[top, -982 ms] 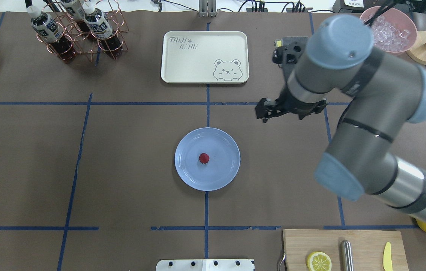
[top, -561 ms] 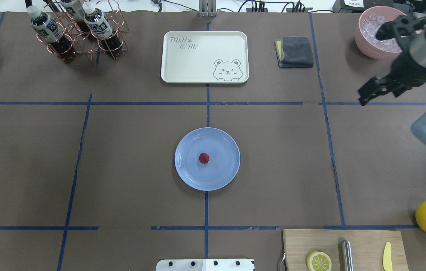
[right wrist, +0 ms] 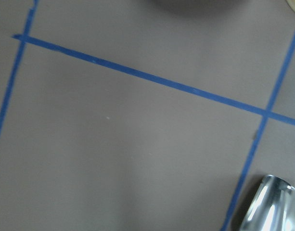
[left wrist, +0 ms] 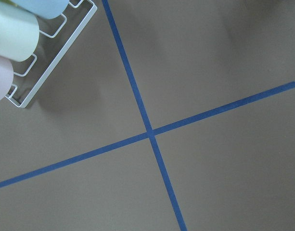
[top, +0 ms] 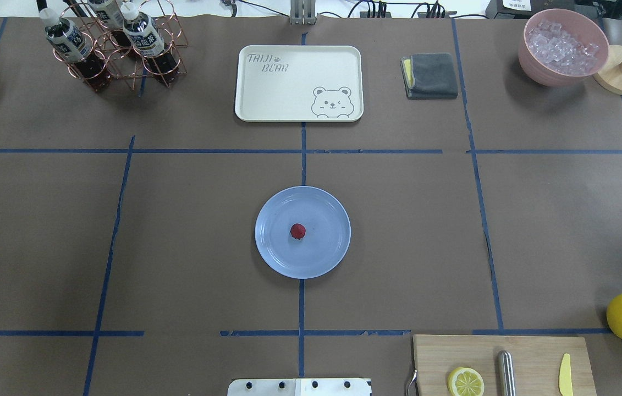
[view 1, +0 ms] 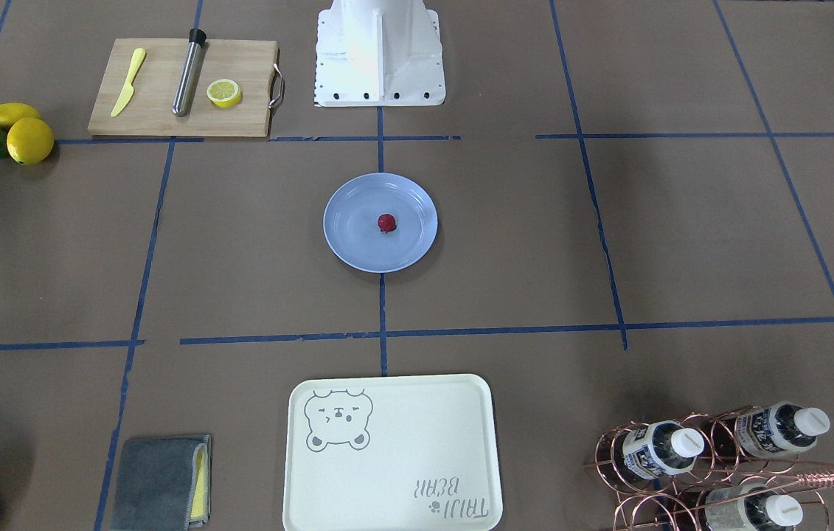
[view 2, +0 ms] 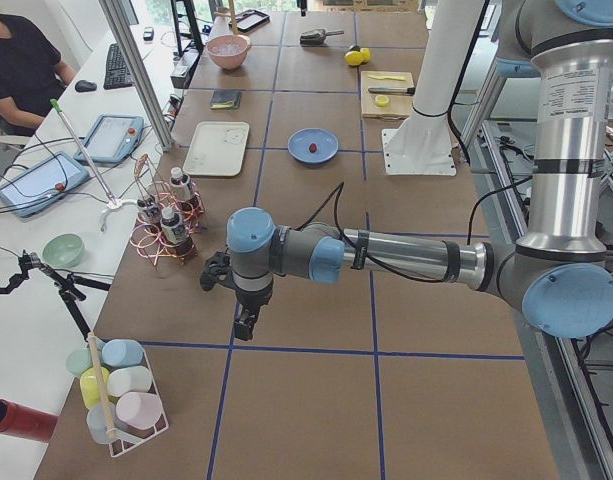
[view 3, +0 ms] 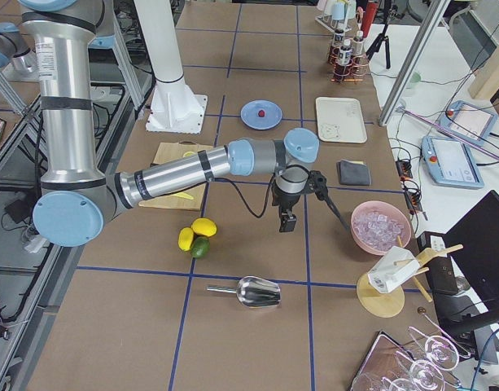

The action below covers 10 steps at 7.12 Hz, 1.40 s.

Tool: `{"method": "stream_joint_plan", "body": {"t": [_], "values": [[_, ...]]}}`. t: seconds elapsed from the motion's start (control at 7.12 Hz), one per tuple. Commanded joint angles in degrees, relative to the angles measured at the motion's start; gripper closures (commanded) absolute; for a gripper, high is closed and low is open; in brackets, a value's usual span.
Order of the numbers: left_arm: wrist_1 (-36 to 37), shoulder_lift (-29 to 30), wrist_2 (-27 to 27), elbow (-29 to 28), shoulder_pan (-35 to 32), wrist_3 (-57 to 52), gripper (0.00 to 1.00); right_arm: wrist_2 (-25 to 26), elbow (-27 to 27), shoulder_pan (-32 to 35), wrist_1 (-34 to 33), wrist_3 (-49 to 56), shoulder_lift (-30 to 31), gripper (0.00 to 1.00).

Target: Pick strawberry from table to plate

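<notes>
Shows the strawberry point(top: 298, 231) lying near the middle of the plate point(top: 328, 209) on the table point(top: 195, 231), delivery apparently done, hence left gripper point(view 2: 243, 326) and right gripper point(view 3: 286, 221) hanging well clear over opposite ends, whether spread or closed impossible to tell.

Table point(top: 190, 231): matt brown paper, blue tape lines | plate point(top: 327, 247): smooth, glossy, plastic-looking | strawberry point(top: 298, 231): finish too small to tell | tray point(top: 300, 82): cream, matt | cutting board point(top: 530, 352): pale grained wood | rod point(top: 505, 373): brushed metal | scoop point(view 3: 253, 291): polished, mirror-bright metal | bottle rack point(top: 115, 55): shiny copper-coloured wire | cloth point(top: 431, 75): soft grey fabric
</notes>
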State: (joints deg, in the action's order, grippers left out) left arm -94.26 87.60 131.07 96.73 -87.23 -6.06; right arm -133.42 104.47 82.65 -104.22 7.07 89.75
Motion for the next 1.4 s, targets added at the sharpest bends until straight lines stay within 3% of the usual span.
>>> {"method": "stream_joint_plan", "body": {"t": [0.0, 0.14, 1.26], "values": [[-0.13, -1.47, 3.84, -1.1, -1.54, 0.0, 0.0, -3.85, -11.08, 7.5, 5.75, 9.41, 1.13, 0.0], [-0.13, -1.55, 3.84, -1.19, -1.54, 0.0, 0.0, -6.82, -13.22, 8.57, 7.35, 9.28, 1.05, 0.0], [-0.66, -1.64, 3.4, -1.45, -1.45, 0.08, 0.0, -5.88, -14.74, 10.69, 7.54, 4.0, 1.31, 0.0]]}}
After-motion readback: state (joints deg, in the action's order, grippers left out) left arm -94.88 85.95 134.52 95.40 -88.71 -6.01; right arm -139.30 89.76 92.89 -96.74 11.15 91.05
